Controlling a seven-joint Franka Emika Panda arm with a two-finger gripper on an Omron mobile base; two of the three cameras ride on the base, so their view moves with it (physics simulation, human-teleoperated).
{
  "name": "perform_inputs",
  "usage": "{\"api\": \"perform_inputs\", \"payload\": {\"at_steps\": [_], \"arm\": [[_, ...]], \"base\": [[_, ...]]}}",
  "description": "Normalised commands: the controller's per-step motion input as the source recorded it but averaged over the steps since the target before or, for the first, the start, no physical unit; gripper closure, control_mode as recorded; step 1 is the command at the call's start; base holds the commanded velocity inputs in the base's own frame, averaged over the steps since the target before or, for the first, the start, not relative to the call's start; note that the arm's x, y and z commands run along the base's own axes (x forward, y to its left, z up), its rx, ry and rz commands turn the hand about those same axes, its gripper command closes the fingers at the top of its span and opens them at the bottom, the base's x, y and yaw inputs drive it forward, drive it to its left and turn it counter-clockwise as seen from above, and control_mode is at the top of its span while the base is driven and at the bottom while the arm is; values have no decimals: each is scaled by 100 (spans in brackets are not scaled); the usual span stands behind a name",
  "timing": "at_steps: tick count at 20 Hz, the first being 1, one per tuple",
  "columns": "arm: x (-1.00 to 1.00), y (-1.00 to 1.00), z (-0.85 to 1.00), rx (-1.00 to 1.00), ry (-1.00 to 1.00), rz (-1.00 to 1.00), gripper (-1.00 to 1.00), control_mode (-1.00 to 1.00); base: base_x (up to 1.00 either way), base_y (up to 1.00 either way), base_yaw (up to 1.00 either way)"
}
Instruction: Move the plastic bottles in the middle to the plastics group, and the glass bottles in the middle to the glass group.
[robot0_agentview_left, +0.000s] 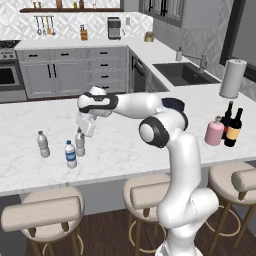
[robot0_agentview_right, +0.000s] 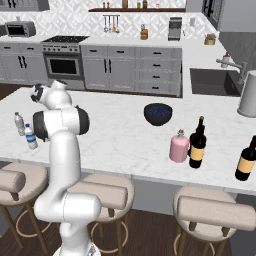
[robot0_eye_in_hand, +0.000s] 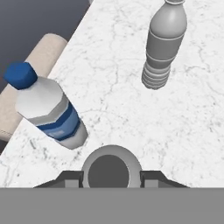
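Gripper (robot0_eye_in_hand: 111, 177) closed on clear bottle (robot0_eye_in_hand: 111, 168).
Bottle stands on white marble counter (robot0_agentview_left: 125, 145); grey cabinets (robot0_agentview_left: 70, 72) behind.

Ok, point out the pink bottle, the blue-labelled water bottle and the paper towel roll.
pink bottle (robot0_agentview_right: 179, 147): right base view, on its body.
blue-labelled water bottle (robot0_eye_in_hand: 56, 117): hand view, on its label.
paper towel roll (robot0_agentview_left: 232, 79): left base view, on its side.

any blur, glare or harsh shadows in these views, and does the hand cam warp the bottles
Left base view: soft, slightly blurred render, even light, no glare on the counter. Right base view: same flat light, faint shadows under the wine bottle. Hand view: sharp; steep angle makes the blue-label bottle lean outward, with no visible shadow by the grey bottle.
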Motion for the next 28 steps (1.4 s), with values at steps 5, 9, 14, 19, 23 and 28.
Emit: {"api": "perform_inputs", "payload": {"at_steps": [5, 9, 14, 19, 23, 28], "arm": [[-9, 3, -31, 0, -1, 9, 100, -100], [-8, 0, -12, 0, -6, 7, 100, -100], [-5, 0, 0, 0, -15, 8, 100, -100], [0, 0, 0, 0, -10, 7, 100, -100], [0, 3, 0, 0, 0, 5, 100, -100], [0, 13, 0, 0, 0, 5, 100, -100]], "base": [[0, 0, 0], [0, 0, 0], [0, 0, 0], [0, 0, 0], [0, 0, 0], [0, 0, 0]]}}
